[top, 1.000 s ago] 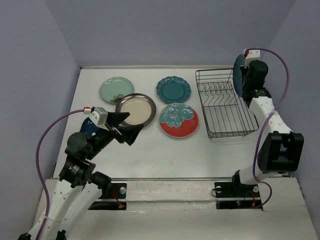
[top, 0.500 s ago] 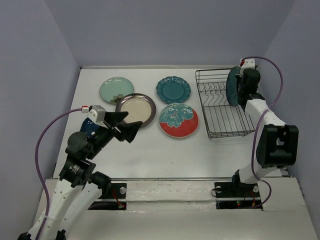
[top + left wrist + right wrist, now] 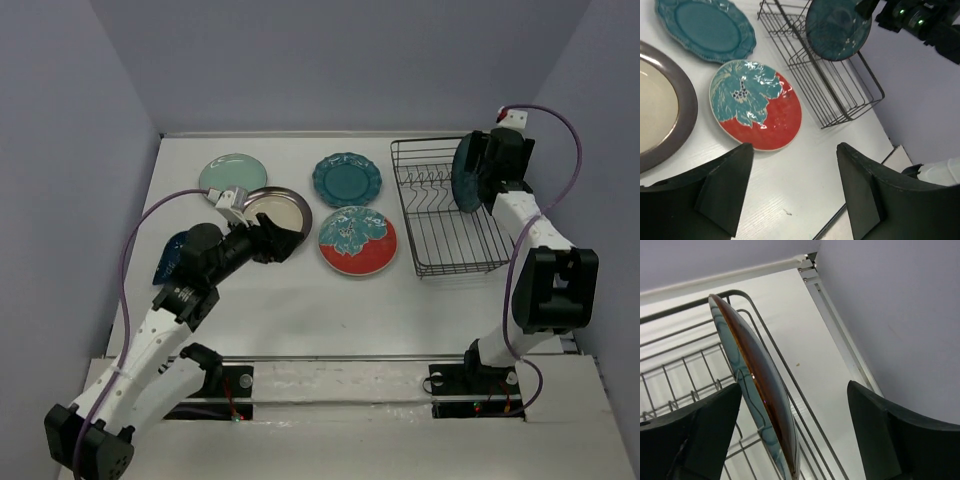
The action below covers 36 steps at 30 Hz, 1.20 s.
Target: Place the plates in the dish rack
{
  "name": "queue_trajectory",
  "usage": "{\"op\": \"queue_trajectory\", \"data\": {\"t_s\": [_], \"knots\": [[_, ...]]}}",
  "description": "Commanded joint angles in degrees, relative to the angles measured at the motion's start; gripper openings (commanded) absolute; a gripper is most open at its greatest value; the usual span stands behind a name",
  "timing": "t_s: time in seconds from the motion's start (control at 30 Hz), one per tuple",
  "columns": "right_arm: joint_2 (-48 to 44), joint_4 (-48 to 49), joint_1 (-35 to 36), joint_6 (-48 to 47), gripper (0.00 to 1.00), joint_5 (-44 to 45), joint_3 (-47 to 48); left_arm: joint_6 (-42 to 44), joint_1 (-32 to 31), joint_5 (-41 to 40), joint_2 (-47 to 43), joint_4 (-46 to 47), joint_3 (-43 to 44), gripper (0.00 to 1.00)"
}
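**One plate racked, right jaws let go; left arm reaches for the flowered plate**

At the far left, a glossy dark blue plate [image 3: 170, 262] lies on the table [image 3: 300, 300], partly hidden under the left arm. That arm has swung forward from the near edge. The left gripper [image 3: 278, 240] now hangs over the near rim of the cream plate with the brown rim [image 3: 275, 208], with its jaws apart and nothing between them. The wrist view shows only bare table under the fingers, so no grasp has begun.

The mint green plate [image 3: 222, 176] lies behind the cream one. Further right, the scalloped teal plate [image 3: 346, 180] and the red-and-teal flowered plate [image 3: 357, 240] lie flat where they were.

At the right, the dish rack [image 3: 440, 240] now holds the dark teal plate [image 3: 464, 175]. A second ago it was carried above the rack's far right corner; now it stands on edge inside the wires. The right gripper [image 3: 795, 395] was clamped on it and has spread wide. The plate stands between the fingers, clear of the right finger and close beside the left one.

One plate looks delivered and five remain on the table. The right arm probably needs to back away without tipping the plate, and the flowered plate looks like the next pick.
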Motion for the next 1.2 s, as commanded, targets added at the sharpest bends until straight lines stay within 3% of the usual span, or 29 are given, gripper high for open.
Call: {"op": "queue_trajectory", "data": {"t_s": [0.0, 0.2, 0.33, 0.47, 0.87, 1.1, 1.17], "knots": [[-3.74, -3.74, -0.31, 6.45, 0.95, 2.47, 5.65, -10.21, -1.84, -2.39, 2.77, 7.01, -4.46, 0.70], [-12.76, -11.82, -0.31, 16.29, 0.99, -4.81, 6.71, -14.79, -9.39, -13.98, 12.88, 13.00, -6.50, 0.61], [-22.60, -11.31, -0.31, 23.57, 0.95, -18.14, 0.14, -15.58, -14.32, -24.97, 21.21, 13.35, -3.60, 0.60], [-30.78, -9.91, 3.63, 26.05, 0.94, -23.97, -5.93, -16.71, -17.40, -34.19, 29.73, 13.44, -0.08, 0.61], [-43.03, -13.50, 6.37, 25.44, 0.94, -34.78, -13.77, -24.54, -17.93, -37.20, 47.68, 23.80, 1.77, 0.67], [-45.05, -13.86, 6.37, 26.76, 0.94, -38.57, -15.35, -26.56, -18.02, -35.88, 54.99, 30.21, 2.92, 0.64], [-45.40, -13.95, 6.37, 26.59, 0.94, -38.58, -15.27, -28.31, -18.02, -35.89, 56.13, 34.59, 1.43, 0.59]]}}
